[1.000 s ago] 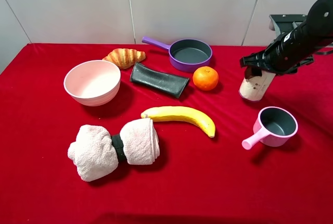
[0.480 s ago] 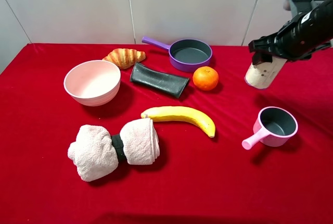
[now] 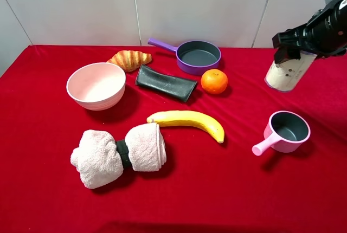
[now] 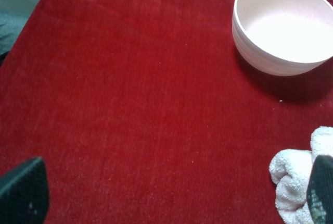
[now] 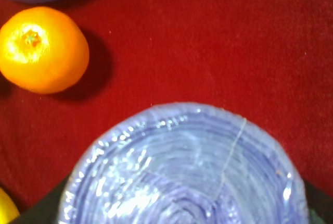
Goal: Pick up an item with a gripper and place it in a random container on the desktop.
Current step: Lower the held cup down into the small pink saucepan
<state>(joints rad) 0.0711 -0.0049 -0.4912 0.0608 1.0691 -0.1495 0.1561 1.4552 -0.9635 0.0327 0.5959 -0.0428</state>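
My right gripper [image 3: 295,49] is shut on the beige canister [image 3: 288,73] and holds it tilted in the air at the right of the red desktop [image 3: 179,189]. Its purple-lilac lid [image 5: 182,166] fills the lower middle of the right wrist view. The pink saucepan [image 3: 286,130] with the dark grey inside stands below and a little nearer the front, handle toward the front left. My left gripper [image 4: 171,193] is open over bare red cloth; only its two dark fingertips [image 4: 23,193] show, and it is out of the high view.
An orange [image 3: 213,81], a purple frying pan [image 3: 197,56], a dark pouch [image 3: 165,83], a croissant [image 3: 129,59], a pale pink bowl [image 3: 96,85], a banana [image 3: 188,121] and a rolled towel [image 3: 119,154] lie across the cloth.
My right gripper has lifted the canister up and to the right, from near the cloth beside the orange to above the saucepan's far side. The other things have not moved.
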